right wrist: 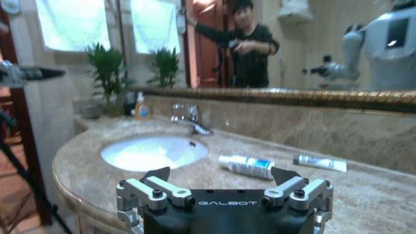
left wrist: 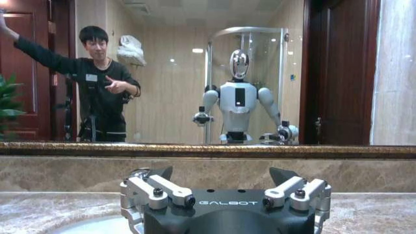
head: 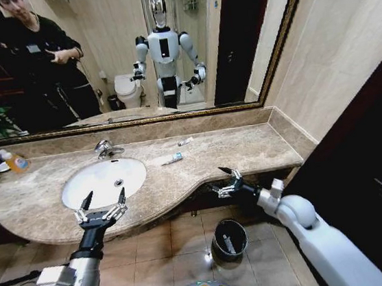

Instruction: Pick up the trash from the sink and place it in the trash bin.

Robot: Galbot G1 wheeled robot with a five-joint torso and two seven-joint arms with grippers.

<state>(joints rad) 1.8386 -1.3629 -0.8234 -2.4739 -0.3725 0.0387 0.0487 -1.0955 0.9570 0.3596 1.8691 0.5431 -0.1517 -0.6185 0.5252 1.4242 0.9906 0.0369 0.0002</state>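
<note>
The white oval sink [head: 102,181] sits in the marble counter, with a chrome faucet [head: 107,149] behind it. Two small white tubes of trash lie on the counter right of the basin: one with blue marks [head: 173,159] and a thinner one [head: 185,141] farther back. The right wrist view shows both, the blue-marked tube [right wrist: 247,165] and the thin one [right wrist: 320,163], beside the sink [right wrist: 156,151]. My left gripper [head: 104,194] hovers open over the basin's front rim. My right gripper [head: 230,174] is open at the counter's front edge, right of the tubes. The black trash bin [head: 229,239] stands on the floor below.
An orange soap bottle [head: 16,161] stands at the counter's far left beside a plant. A wide mirror runs along the back wall. A dark door panel [head: 366,164] is close on the right. Cables lie on the tiled floor at the left.
</note>
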